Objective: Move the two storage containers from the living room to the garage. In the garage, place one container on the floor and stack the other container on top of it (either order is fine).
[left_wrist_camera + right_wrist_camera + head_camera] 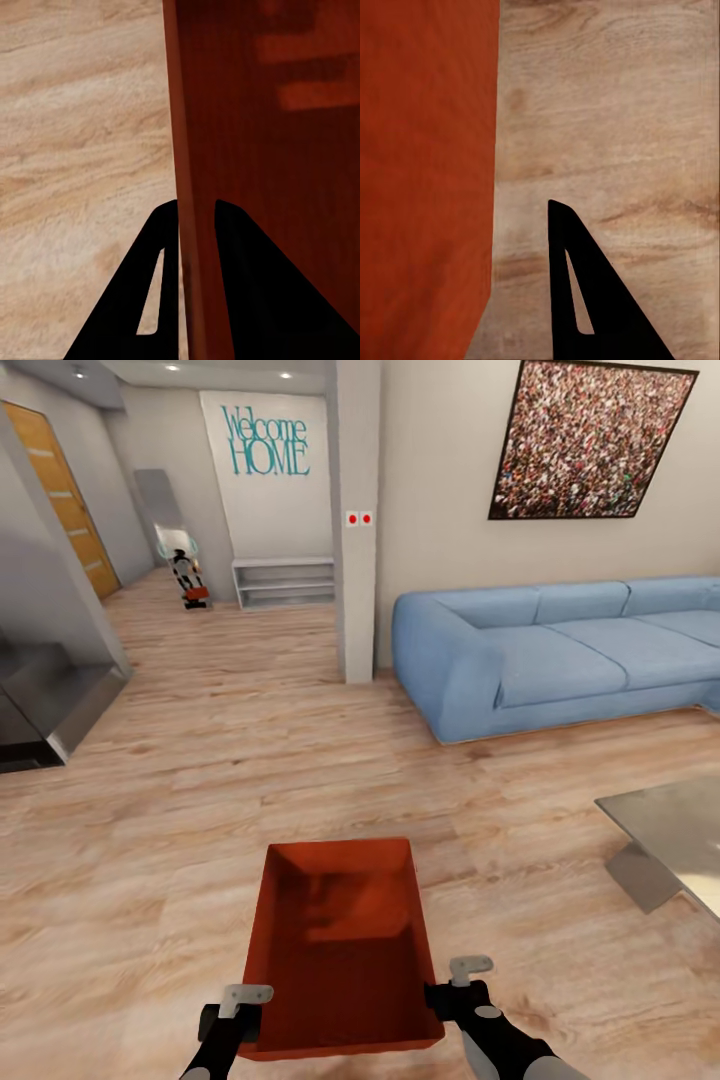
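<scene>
One orange-red storage container [340, 940] hangs low in front of me over the living room's light wood-plank floor [300, 760]. My left gripper [240, 1015] is shut on its left wall near the close corner. In the left wrist view the two dark fingers [150, 300] pinch the thin wall of the container [270, 150] between them. My right gripper [445, 995] holds the right wall. In the right wrist view one finger [577, 300] shows outside the container [427, 187], and the other is hidden behind the wall. The garage is out of view.
A blue sofa [560, 650] stands ahead on the right, with a grey low table [670, 840] nearer on the right. A pale pillar [357, 520] divides the room from a hallway holding a white shelf [285, 582]. Grey steps [50, 700] sit at the left.
</scene>
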Robot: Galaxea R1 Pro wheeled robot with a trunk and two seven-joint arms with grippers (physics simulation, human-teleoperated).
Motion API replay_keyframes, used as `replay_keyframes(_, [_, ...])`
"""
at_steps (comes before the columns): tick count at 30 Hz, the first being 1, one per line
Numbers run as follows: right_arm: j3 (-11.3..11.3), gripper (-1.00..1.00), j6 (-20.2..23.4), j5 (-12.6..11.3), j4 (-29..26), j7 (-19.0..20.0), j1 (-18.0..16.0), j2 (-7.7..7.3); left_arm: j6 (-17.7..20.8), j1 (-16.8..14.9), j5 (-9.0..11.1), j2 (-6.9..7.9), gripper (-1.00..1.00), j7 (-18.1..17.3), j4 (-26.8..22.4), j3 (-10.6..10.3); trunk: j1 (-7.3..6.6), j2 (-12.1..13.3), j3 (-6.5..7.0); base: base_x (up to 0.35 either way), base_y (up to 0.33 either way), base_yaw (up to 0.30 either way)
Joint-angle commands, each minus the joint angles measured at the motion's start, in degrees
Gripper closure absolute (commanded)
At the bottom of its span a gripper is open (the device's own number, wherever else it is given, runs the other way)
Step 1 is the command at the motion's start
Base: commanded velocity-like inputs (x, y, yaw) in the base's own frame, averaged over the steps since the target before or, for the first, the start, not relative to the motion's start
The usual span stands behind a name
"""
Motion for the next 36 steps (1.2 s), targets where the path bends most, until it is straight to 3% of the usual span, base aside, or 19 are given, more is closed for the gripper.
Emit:
replay_keyframes(1, [-0.3,1.0,-0.2,0.3,0.0,-0.7,-0.1,-0.22,-0.3,0.0,-0.1,0.07,1.0,0.8,0.1,0.8,0.03,0.0,-0.04,0.347,0.0,0.241])
replay_keyframes(36, [-0.3,1.0,-0.2,0.3,0.0,-0.7,-0.1,-0.22,-0.3,0.0,-0.1,0.07,1.0,0.8,0.0,0.8,0.03,0.0,-0.04,0.347,0.0,0.272])
